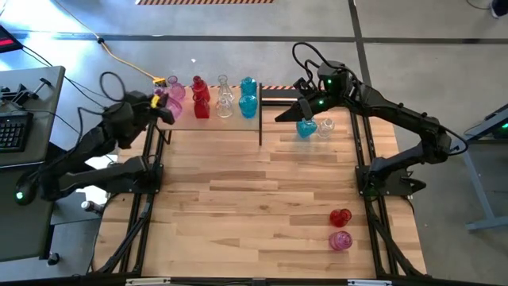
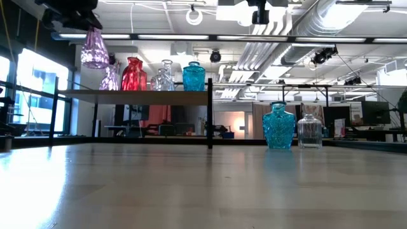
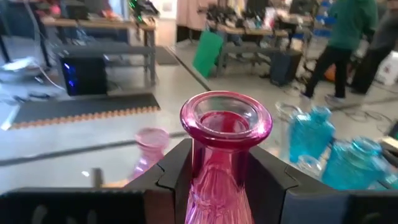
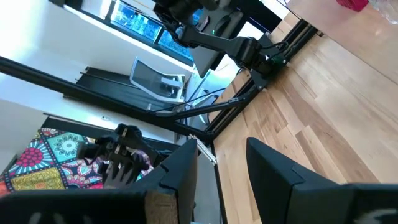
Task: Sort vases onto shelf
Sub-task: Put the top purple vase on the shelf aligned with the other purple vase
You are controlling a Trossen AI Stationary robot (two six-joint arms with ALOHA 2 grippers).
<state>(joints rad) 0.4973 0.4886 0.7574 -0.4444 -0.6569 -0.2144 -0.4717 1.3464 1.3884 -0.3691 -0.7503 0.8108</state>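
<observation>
My left gripper [image 1: 164,109] is shut on a pink vase [image 2: 95,49] and holds it above the left end of the shelf [image 2: 133,94]. On the shelf stand a pink vase [image 2: 109,77], red vases [image 2: 133,74], clear vases [image 2: 164,76] and teal vases [image 2: 194,76]. My right gripper [image 1: 290,114] is open and empty in the right wrist view [image 4: 221,174]. It hovers just left of a teal vase [image 1: 305,127] and a clear vase [image 1: 325,127], which stand on the table right of the shelf. A red vase [image 1: 340,217] and a pink vase [image 1: 340,240] rest near the table's right edge. My left gripper pinches the pink vase by its narrow neck [image 3: 221,162], just below the flared rim [image 3: 226,118], with one finger [image 3: 174,169] on each side. The vase is lifted clear, roughly upright, and its round body [image 2: 95,52] hangs below the fingers, above shelf level.
The shelf's black frame posts [image 1: 260,119] stand between the shelf and the right gripper. A desk with a keyboard [image 1: 12,127] lies beyond the table's left edge. A yellow cable [image 1: 127,63] runs on the floor behind. People walk in the room behind [image 3: 348,37].
</observation>
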